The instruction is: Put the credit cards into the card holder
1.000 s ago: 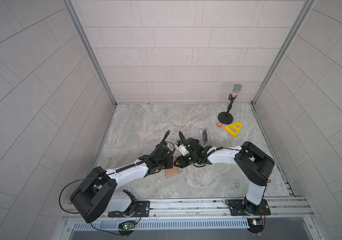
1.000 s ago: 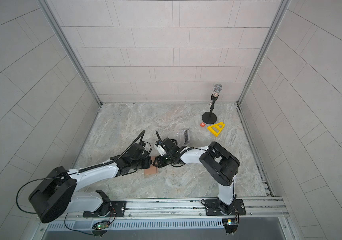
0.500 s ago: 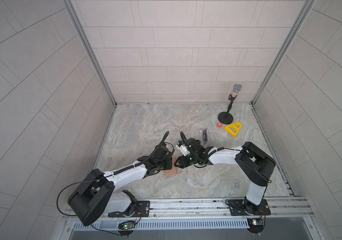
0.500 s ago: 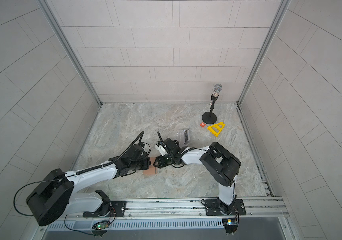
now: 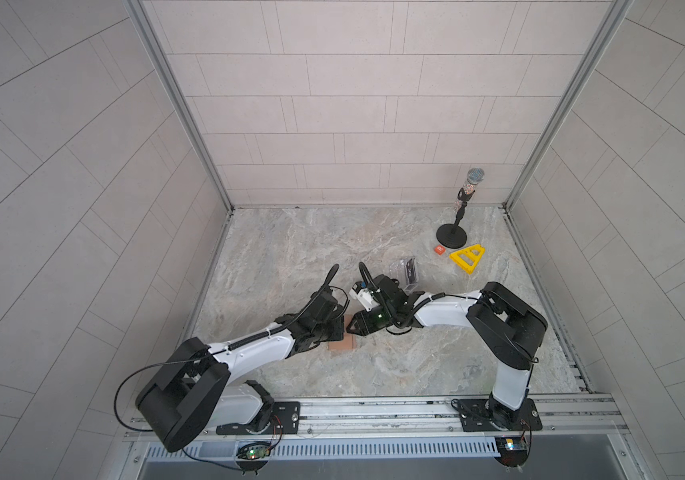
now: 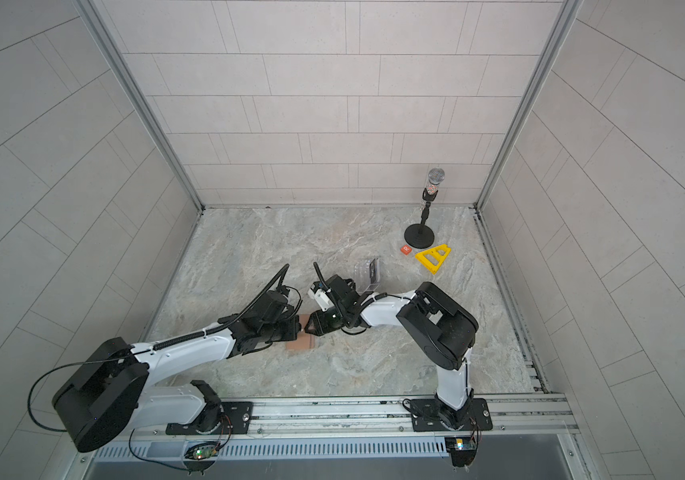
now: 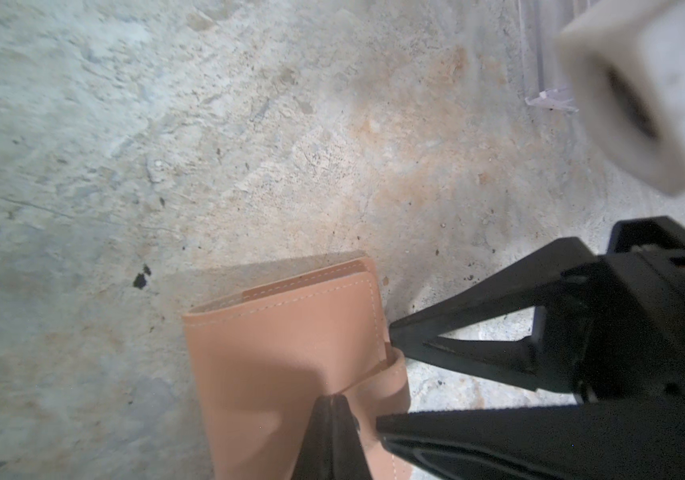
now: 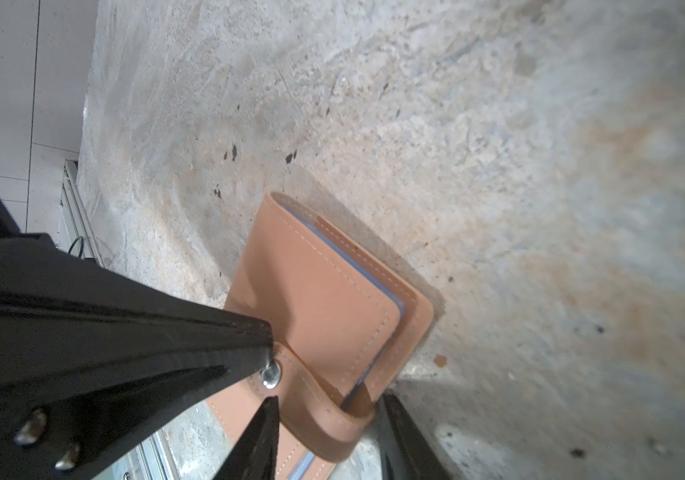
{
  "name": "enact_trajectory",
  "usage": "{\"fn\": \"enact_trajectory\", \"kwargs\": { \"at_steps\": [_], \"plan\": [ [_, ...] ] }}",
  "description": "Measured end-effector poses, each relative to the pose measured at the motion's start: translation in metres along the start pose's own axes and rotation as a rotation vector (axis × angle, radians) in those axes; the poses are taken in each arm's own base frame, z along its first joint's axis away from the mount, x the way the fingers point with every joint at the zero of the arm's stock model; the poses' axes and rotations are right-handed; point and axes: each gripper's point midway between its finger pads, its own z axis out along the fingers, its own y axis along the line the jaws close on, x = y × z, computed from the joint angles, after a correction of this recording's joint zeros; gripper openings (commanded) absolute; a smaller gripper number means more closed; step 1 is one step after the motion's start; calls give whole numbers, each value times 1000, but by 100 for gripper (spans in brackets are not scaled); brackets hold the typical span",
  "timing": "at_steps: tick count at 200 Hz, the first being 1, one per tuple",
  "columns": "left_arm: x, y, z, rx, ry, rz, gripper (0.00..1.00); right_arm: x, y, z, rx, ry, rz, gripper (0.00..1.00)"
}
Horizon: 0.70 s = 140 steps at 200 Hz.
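The card holder [image 8: 324,299], a tan leather wallet, lies folded on the stone floor, seen in both top views [image 5: 342,345] [image 6: 301,344] and in the left wrist view [image 7: 290,365]. Thin pale-blue edges of the credit cards [image 8: 357,264] show between its leaves; the rest of the cards is hidden inside. My left gripper [image 7: 332,401] is shut, with its tip pressed on the holder beside the metal snap [image 8: 270,376] of the tab. My right gripper [image 8: 328,419] stands open, with one finger on each side of the tab's loop [image 8: 332,432] at the holder's edge.
A clear plastic box [image 5: 407,274] lies just behind the right arm. At the back right are a small orange tile [image 5: 439,249], a yellow triangular piece [image 5: 467,258] and a microphone on a round black stand [image 5: 451,237]. Tiled walls close in three sides.
The left arm has shifted slightly and its gripper sits a little lower on the holder. The right gripper and the holder stay where they were.
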Motion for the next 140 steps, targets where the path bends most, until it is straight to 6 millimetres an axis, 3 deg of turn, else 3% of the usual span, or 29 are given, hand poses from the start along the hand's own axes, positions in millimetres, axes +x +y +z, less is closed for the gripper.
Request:
{"fn": "enact_trajectory", "kwargs": {
  "at_steps": [92,140],
  "plan": [
    [1,1,1,5,-5,1,0,1,-2,-1,34,0,-5,38],
    [1,1,2,6,-8,2,0,19,-6,-16,55,20,15,34]
  ]
}}
